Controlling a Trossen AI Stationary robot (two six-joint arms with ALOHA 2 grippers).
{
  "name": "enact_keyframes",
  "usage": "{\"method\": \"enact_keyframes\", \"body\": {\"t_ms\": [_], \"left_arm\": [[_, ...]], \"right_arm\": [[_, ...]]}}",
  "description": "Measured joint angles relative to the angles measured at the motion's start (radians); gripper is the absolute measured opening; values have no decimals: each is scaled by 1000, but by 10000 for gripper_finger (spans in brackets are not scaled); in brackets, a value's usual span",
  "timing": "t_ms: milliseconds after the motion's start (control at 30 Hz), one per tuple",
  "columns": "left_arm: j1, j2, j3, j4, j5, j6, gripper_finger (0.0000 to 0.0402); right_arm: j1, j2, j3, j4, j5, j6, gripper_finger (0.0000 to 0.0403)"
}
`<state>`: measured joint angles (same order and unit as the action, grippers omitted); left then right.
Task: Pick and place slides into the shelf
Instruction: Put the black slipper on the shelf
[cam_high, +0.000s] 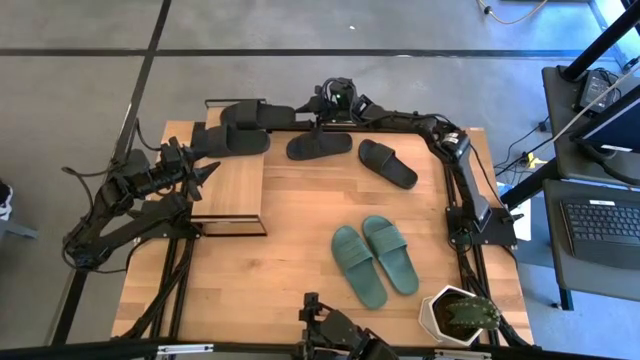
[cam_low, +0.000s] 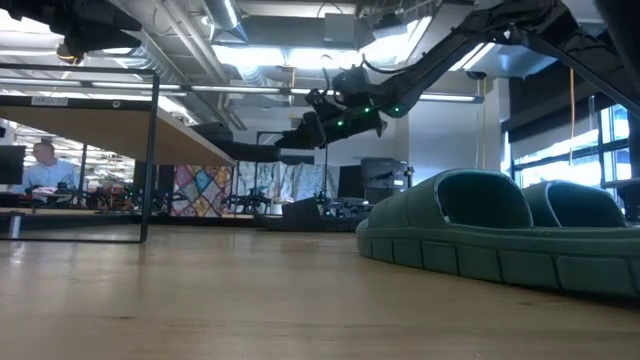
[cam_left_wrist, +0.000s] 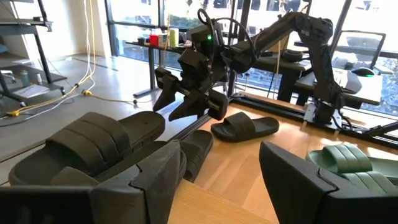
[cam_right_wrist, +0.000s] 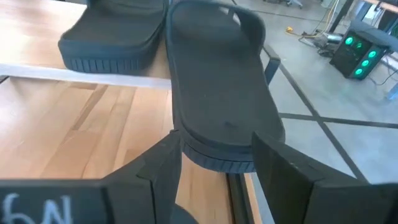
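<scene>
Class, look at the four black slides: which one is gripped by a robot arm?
The black slide at the far end of the shelf, clamped by the right gripper. One lies on the shelf; two lie on the table.

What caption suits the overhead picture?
Right gripper holds a black slide beside the shelf; teal pair waits.

Even, diffuse light covered the counter (cam_high: 300, 210) from above, leaving only soft, short shadows beside the teal slides (cam_high: 375, 260). At table height, ceiling strip lights (cam_low: 270, 52) glared bright while the near wood lay blurred. Daylight from the windows (cam_left_wrist: 143, 25) washed out the background. Close to the lens, the black slide (cam_right_wrist: 217, 93) looked soft.
</scene>
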<state>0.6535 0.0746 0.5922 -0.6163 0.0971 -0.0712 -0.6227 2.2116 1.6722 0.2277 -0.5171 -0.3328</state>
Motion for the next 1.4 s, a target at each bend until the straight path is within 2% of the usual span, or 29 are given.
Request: {"method": "enact_keyframes", "body": {"t_ms": [767, 1033, 1133, 1233, 1400], "left_arm": [[0, 0, 0, 0, 1, -5, 212], [0, 0, 0, 0, 1, -5, 212], [0, 0, 0, 0, 1, -5, 212], [0, 0, 0, 0, 1, -5, 212], [0, 0, 0, 0, 5, -19, 212]], "right_arm": [[53, 29, 0, 217, -17, 16, 193], [74, 29, 1, 353, -36, 44, 191], [82, 34, 47, 329, -43, 42, 176], [86, 72, 138, 321, -92, 69, 152], [94, 143, 314, 269, -105, 117, 121]]}}
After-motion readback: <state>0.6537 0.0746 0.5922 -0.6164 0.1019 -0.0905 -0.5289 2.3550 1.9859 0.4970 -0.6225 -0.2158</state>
